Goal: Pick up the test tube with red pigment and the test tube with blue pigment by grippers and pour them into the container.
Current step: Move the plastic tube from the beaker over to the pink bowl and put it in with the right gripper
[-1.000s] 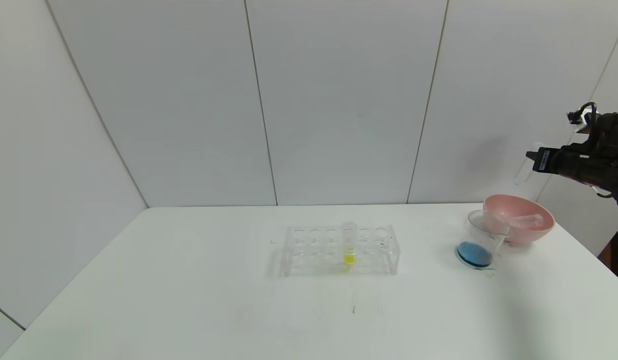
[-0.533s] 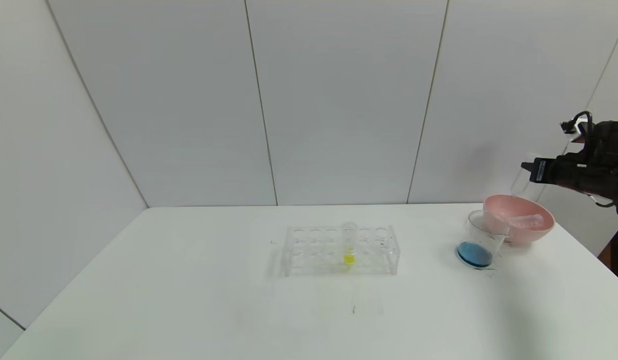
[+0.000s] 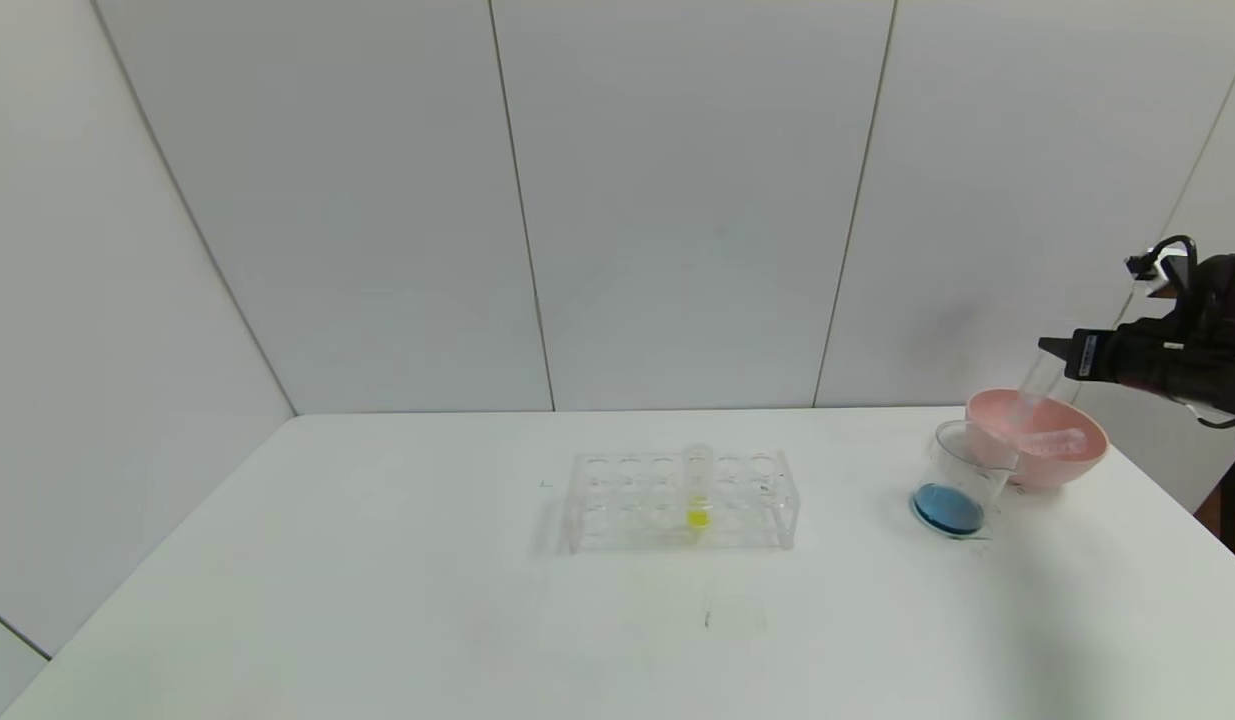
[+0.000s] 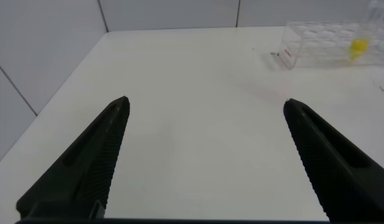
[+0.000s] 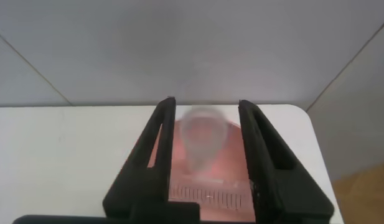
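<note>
The landmark for this report is the pink bowl (image 3: 1037, 440), which stands near the far right corner of the white bench (image 3: 377, 580).

The right end effector (image 3: 1052, 352) is held in the air directly above the bowl, reaching in from the right. An empty clear test tube (image 3: 1032, 395) hangs tilted just below its tips, lower end inside the bowl's rim. In the right wrist view the tube (image 5: 203, 134) appears blurred between the two fingers (image 5: 155, 149), with a narrow gap visible on either side of it. The fingers are parted and the tube looks released rather than clamped. Which pigment this tube carried cannot be told. A second clear tube (image 3: 1052, 441) lies on its side inside the bowl.

The container (image 3: 962, 480), a clear glass beaker with a pouring lip, stands upright on the bench, touching or just beside the bowl on its left front side. A shallow layer of dark blue liquid (image 3: 947, 508) covers its bottom. No red liquid can be made out.

The clear tube rack (image 3: 682, 500) sits well apart from the bowl, to its left, near the middle of the bench. One tube with yellow liquid (image 3: 698, 490) stands upright in it.

The left end effector (image 4: 204, 155) is far from the bowl, parked over the left part of the bench, its fingers spread wide with nothing between them.
</note>
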Available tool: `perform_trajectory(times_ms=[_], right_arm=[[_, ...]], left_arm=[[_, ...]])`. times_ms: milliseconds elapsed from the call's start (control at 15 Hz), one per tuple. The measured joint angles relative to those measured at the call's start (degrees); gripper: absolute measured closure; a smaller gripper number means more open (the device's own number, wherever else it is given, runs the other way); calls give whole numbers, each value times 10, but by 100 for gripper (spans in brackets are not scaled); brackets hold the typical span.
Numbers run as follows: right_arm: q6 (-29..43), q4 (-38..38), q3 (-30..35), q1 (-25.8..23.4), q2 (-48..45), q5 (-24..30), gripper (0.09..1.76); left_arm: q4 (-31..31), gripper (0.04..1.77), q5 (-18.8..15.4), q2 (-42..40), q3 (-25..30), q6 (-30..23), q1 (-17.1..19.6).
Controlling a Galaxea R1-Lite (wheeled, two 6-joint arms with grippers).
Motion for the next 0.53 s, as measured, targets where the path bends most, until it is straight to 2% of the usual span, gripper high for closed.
perform_trajectory(times_ms=[267, 533], right_arm=[[0, -16, 8, 0, -1, 3, 69], [1, -67, 31, -3, -3, 4, 47]], left_arm=[[0, 5, 0, 0, 0, 0, 0], [0, 5, 0, 0, 0, 0, 0]])
